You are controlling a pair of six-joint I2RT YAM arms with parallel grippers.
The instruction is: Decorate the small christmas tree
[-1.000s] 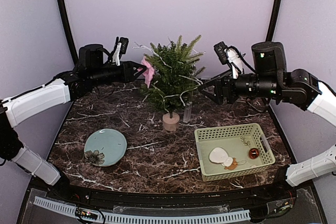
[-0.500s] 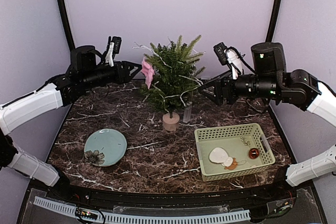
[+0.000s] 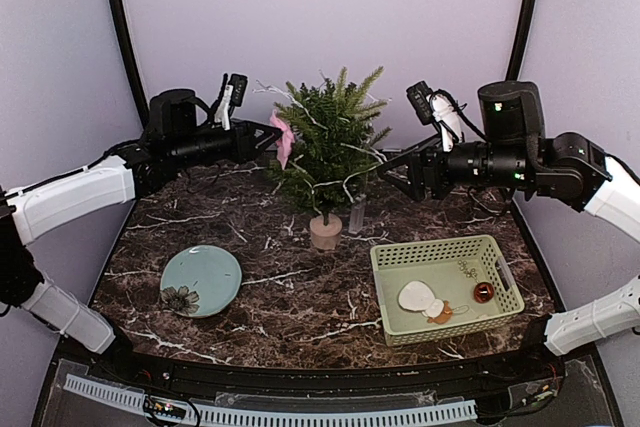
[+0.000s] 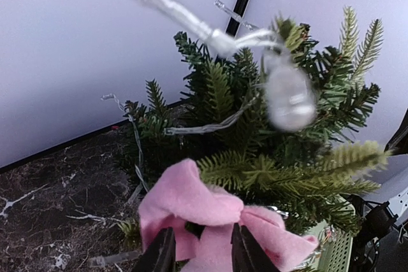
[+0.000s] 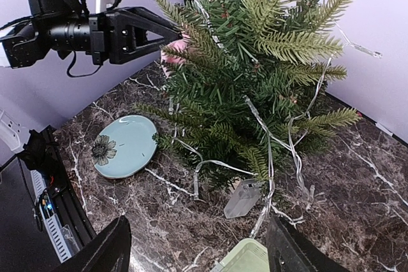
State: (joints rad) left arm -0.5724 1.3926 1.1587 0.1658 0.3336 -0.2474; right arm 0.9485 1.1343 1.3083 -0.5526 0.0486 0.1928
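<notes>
The small christmas tree (image 3: 330,142) stands in its beige pot (image 3: 325,234) at the table's back middle, with a clear string of lights (image 3: 350,182) draped over it. A pink cloth bow (image 3: 283,137) sits on its left branches. My left gripper (image 3: 268,135) reaches in from the left. In the left wrist view its fingers (image 4: 162,253) are closed round the bow's (image 4: 191,199) lower middle, in front of the tree (image 4: 268,132). My right gripper (image 3: 400,175) hovers open at the tree's right, holding nothing. In its view (image 5: 197,253) the tree (image 5: 255,62) fills the upper half.
A pale green basket (image 3: 440,245) at the front right holds a white ornament (image 3: 418,297) and a small brown ball (image 3: 483,292). A light blue flowered plate (image 3: 201,280) lies at the front left. The lights' clear battery box (image 5: 242,199) rests beside the pot.
My left arm drew back to the left, then came forward to the bow again; its jaws widened and then narrowed on it. The bow stayed on the tree. The right arm has not moved.
</notes>
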